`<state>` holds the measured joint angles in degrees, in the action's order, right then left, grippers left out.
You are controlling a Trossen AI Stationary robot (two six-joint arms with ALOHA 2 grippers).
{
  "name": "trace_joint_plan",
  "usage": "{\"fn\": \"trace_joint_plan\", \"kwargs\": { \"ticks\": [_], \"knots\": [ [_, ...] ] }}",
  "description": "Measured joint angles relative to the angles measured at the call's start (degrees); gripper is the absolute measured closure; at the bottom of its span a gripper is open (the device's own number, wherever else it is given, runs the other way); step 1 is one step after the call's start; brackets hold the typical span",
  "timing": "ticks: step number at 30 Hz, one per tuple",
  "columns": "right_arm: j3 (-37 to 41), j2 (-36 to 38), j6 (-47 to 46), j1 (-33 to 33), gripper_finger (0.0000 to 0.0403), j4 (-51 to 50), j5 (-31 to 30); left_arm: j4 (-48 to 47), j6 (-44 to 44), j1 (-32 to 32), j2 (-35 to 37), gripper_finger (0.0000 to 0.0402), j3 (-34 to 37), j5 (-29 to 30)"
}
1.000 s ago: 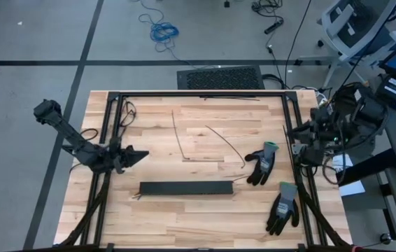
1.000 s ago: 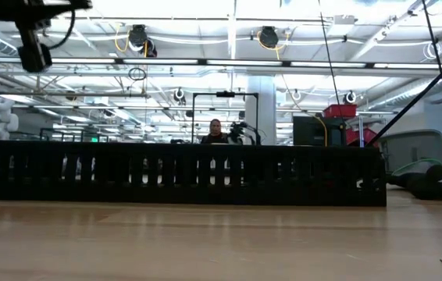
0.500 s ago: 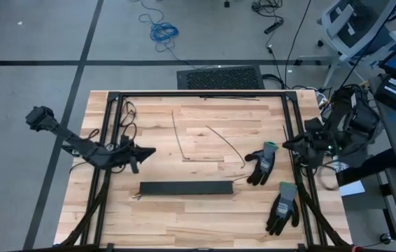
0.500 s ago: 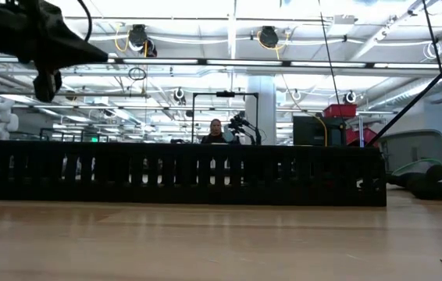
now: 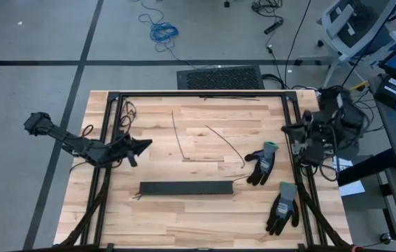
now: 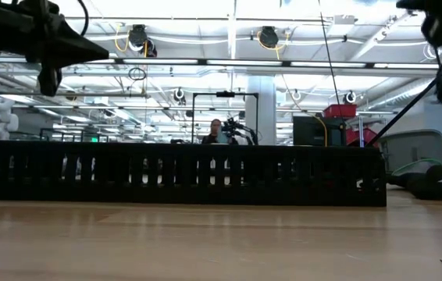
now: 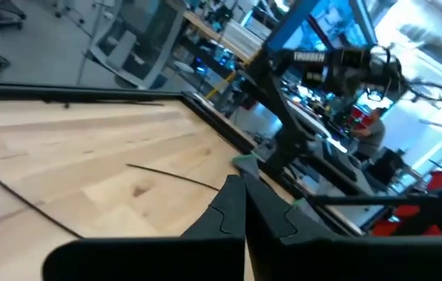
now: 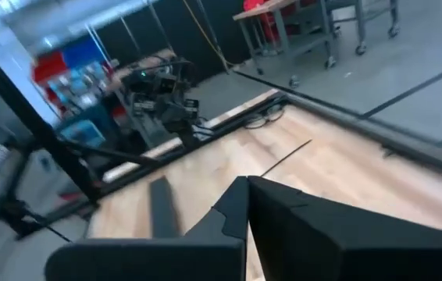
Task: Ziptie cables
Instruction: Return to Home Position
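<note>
Just ahead of the left gripper (image 5: 147, 144), toward the table's near edge, lies the black duct (image 5: 185, 188), lid on; thin cables are in sight on the table top. Left fingers pressed together, gripping nothing. Right gripper (image 5: 288, 129) hangs at the table's right rail, well apart from the duct, tips closed, empty too.

Both arms look matte black all over. The left arm (image 5: 79, 145) is a slim chain of jointed links, and the right arm (image 5: 331, 129) is bulkier and draped in loose black leads (image 5: 339, 175). The left claw (image 7: 244, 183) and right claw (image 8: 246, 185) both taper to smooth, dark, wedge-shaped fingers (image 7: 219, 220).
</note>
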<state>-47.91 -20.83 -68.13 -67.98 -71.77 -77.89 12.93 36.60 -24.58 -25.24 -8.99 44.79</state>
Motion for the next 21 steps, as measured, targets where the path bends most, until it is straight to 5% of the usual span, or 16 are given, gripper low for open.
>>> {"fn": "trace_joint_plan", "kwargs": {
  "ticks": [9,15,21],
  "knots": [
    [21.7,10.4,-0.6,-9.6,0.0403,22.9,-11.4,-0.4,-1.1,0.3,0.2,0.0402,0.0,6.5],
    [33.7,9.9,-9.7,-12.6,0.0403,33.9,-12.0,-0.5,-2.9,0.3,0.2,0.0402,0.0,12.7],
    [41.0,7.9,-5.4,-12.3,0.0403,50.0,-12.0,-0.2,-2.5,0.2,0.2,0.0402,0.0,14.1]
  ]
}}
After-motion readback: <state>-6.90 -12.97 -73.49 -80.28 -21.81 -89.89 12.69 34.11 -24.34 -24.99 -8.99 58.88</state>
